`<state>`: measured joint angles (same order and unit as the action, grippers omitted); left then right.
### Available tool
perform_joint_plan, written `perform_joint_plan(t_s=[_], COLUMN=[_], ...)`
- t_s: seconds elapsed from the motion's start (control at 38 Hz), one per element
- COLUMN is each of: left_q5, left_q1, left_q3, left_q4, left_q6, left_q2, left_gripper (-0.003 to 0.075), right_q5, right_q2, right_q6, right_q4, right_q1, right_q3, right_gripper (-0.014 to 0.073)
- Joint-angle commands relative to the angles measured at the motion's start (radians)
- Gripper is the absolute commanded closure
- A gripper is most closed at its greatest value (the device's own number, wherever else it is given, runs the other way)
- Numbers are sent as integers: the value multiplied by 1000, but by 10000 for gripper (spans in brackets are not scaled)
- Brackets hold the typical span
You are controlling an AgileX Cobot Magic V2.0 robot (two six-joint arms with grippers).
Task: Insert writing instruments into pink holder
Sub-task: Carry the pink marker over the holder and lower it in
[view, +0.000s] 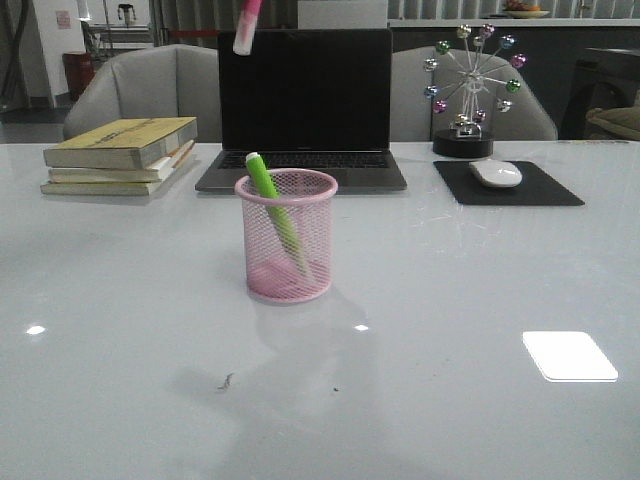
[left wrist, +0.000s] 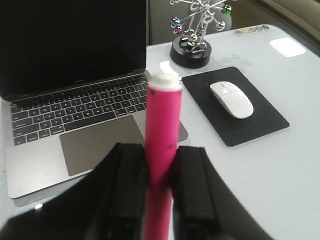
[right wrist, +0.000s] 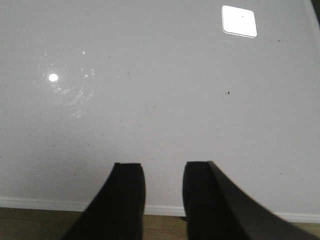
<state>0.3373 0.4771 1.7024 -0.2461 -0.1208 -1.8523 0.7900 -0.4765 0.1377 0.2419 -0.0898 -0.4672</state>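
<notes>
The pink holder (view: 286, 236), a mesh cup, stands mid-table in front of the laptop. A green marker (view: 272, 206) leans inside it, its pale end poking above the rim. The hot pink marker (left wrist: 163, 125) is clamped between the black fingers of my left gripper (left wrist: 161, 152), which is shut on it; its pale end (view: 244, 38) hangs at the top edge of the front view, high above the holder. My right gripper (right wrist: 162, 167) hovers open over bare table near the front edge, nothing between its fingers. Neither gripper's body shows in the front view.
An open laptop (view: 303, 110) sits behind the holder, stacked books (view: 120, 155) at the back left. A white mouse (view: 496, 173) lies on a black pad (view: 510, 185) at the back right, beside a ball-sculpture ornament (view: 468, 90). Chairs stand behind the table.
</notes>
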Motion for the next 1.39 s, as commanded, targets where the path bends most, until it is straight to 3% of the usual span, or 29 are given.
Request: perform_joint_plan(t_s=[0.0,0.34,0.47,0.74,1.03,1.21,1.37], left_q5=[-223,-839,-1000,-1025,-949,-956,-966], left_q1=[36,171,219,227,227,227,227], left_q3=[-76,-494,-599,-688,-708,-708,-708], left_q4=[-28,-105,-125,-125,-121,-121,-121], left_q6=[0,12,12,12,12,12,12], left_q2=[92,146,146,144,144,144,144], left_gripper=[629,629,629,629,621,524,390], right_q5=[-37,-5,17,21,12,13,13], right_q2=[-1,-1,-1,-1,-1,-1,-1], right_q6=[-2,-2,-2,-2,-2,-2,-2], right_q4=[45,109,141,159,159,159,159], right_q1=[5,5,5,5,5,5,5], right_q3=[-27,-27,-27,-27,-27,-27,-27], right_gripper=[263,263,263,263,263,263,263])
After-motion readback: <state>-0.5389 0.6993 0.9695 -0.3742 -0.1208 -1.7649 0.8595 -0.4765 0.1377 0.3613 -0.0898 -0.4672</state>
